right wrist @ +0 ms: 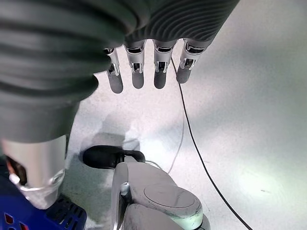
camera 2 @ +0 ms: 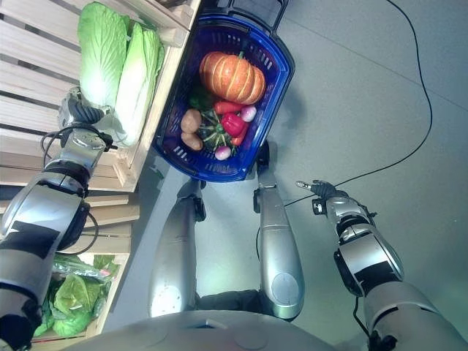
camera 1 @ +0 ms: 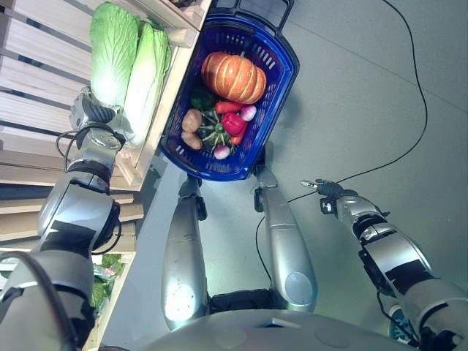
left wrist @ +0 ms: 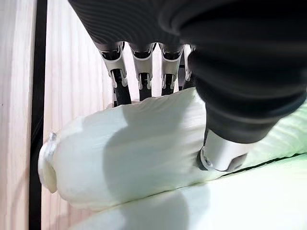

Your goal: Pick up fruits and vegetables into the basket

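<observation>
Green napa cabbage [camera 1: 113, 47] lying on wooden shelf [camera 1: 33, 80], second cabbage [camera 1: 148, 73] just beside it. Left hand [camera 1: 88, 110] reaching in at white stem end, fingers [left wrist: 120, 84] and thumb curling round cabbage. Step looking like: grabbing cabbage for blue basket [camera 1: 281, 80]. Basket sitting on floor, holding pumpkin [camera 1: 232, 76], red pepper [camera 1: 234, 123], potatoes [camera 1: 191, 121]. Next move needing firm hold, lift, swing over basket. Right hand [camera 1: 329, 191] hanging over floor, fingers straight, holding nothing.

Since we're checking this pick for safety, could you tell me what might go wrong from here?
The left hand grips only the pale stem end of one napa cabbage, so the leafy length may sag or slip. The second cabbage lies against it and could be dragged off the wooden shelf. The blue basket is already crowded by the pumpkin.
</observation>
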Motion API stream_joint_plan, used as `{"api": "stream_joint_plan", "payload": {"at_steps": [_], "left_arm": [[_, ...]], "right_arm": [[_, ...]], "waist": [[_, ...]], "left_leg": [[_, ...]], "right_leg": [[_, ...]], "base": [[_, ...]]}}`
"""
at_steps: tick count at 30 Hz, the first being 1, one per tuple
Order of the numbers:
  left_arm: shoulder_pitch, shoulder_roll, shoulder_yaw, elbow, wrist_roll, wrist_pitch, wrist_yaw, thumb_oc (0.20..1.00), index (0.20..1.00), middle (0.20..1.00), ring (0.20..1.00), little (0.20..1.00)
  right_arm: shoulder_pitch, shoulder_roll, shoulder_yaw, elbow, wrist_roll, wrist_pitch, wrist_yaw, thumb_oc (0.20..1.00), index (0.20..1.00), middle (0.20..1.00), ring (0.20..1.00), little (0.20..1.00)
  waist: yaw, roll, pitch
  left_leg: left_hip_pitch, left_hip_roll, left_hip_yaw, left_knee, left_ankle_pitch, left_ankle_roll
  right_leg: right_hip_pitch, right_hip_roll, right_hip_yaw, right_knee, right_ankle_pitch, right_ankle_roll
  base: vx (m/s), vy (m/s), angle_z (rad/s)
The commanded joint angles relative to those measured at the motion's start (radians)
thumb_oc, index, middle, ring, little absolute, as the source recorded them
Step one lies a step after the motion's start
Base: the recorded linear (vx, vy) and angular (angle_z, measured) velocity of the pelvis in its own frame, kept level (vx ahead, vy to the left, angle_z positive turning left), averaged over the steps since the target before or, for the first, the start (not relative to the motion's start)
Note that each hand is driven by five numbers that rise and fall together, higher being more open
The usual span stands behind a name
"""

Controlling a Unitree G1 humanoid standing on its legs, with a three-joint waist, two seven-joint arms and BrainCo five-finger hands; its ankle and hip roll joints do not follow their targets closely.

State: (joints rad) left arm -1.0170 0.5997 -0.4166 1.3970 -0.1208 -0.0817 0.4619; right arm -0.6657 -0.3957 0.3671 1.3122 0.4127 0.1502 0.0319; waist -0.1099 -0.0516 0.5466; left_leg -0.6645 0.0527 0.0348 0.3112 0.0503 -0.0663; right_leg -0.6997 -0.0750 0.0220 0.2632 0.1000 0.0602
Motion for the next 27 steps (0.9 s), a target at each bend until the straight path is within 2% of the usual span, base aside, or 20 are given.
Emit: {"api": "stream_joint_plan", "payload": {"at_steps": [1,2,6,18,23,27], "left_arm": [[0.049,-0.011,0.080,-0.004,-0.103,-0.088,-0.012,0.200,0.200,0.200,0.200,0.200],[0.052,-0.012,0.093,-0.017,-0.128,-0.124,-0.015,0.200,0.200,0.200,0.200,0.200],[0.070,-0.010,0.120,-0.057,-0.158,-0.184,-0.019,0.200,0.200,0.200,0.200,0.200],[0.172,-0.008,0.190,-0.272,-0.212,-0.304,0.013,0.200,0.200,0.200,0.200,0.200],[0.226,-0.019,0.194,-0.393,-0.147,-0.351,0.046,0.200,0.200,0.200,0.200,0.200],[0.253,-0.017,0.159,-0.502,-0.006,-0.354,0.124,0.200,0.200,0.200,0.200,0.200]], "right_arm": [[0.067,-0.034,0.023,0.012,0.026,0.008,-0.004,1.000,1.000,1.000,1.000,1.000],[0.067,-0.033,0.020,0.011,0.032,0.005,-0.008,1.000,1.000,1.000,1.000,1.000],[0.075,-0.031,0.007,0.008,0.041,-0.013,-0.016,1.000,1.000,1.000,1.000,1.000],[0.098,-0.039,-0.059,-0.045,0.146,-0.098,-0.063,1.000,1.000,1.000,1.000,1.000],[0.104,-0.039,-0.099,-0.089,0.209,-0.196,-0.092,1.000,1.000,1.000,1.000,1.000],[0.102,-0.045,-0.132,-0.154,0.272,-0.282,-0.104,1.000,1.000,1.000,1.000,1.000]], "waist": [[0.019,-0.001,-0.027],[0.020,-0.001,-0.027],[0.025,0.002,-0.027],[0.054,0.015,-0.027],[0.067,0.022,-0.027],[0.078,0.022,-0.027]], "left_leg": [[-0.009,-0.047,-0.016,-0.002,-0.027,-0.002],[-0.004,-0.047,-0.016,-0.005,-0.027,-0.002],[0.006,-0.049,-0.018,-0.013,-0.026,-0.001],[0.039,-0.057,-0.032,-0.038,-0.025,0.002],[0.047,-0.059,-0.035,-0.048,-0.026,0.004],[0.051,-0.062,-0.037,-0.057,-0.025,0.007]], "right_leg": [[0.023,0.055,-0.048,0.089,-0.121,-0.015],[0.029,0.054,-0.049,0.085,-0.120,-0.015],[0.038,0.053,-0.051,0.076,-0.118,-0.014],[0.076,0.048,-0.063,0.051,-0.119,-0.015],[0.086,0.047,-0.067,0.045,-0.118,-0.014],[0.089,0.043,-0.077,0.040,-0.114,-0.011]], "base": [[0.00,0.000,0.00],[0.00,0.000,0.00],[0.00,0.000,0.00],[0.00,-0.023,0.02],[-0.01,-0.026,0.00],[-0.02,-0.037,0.04]]}}
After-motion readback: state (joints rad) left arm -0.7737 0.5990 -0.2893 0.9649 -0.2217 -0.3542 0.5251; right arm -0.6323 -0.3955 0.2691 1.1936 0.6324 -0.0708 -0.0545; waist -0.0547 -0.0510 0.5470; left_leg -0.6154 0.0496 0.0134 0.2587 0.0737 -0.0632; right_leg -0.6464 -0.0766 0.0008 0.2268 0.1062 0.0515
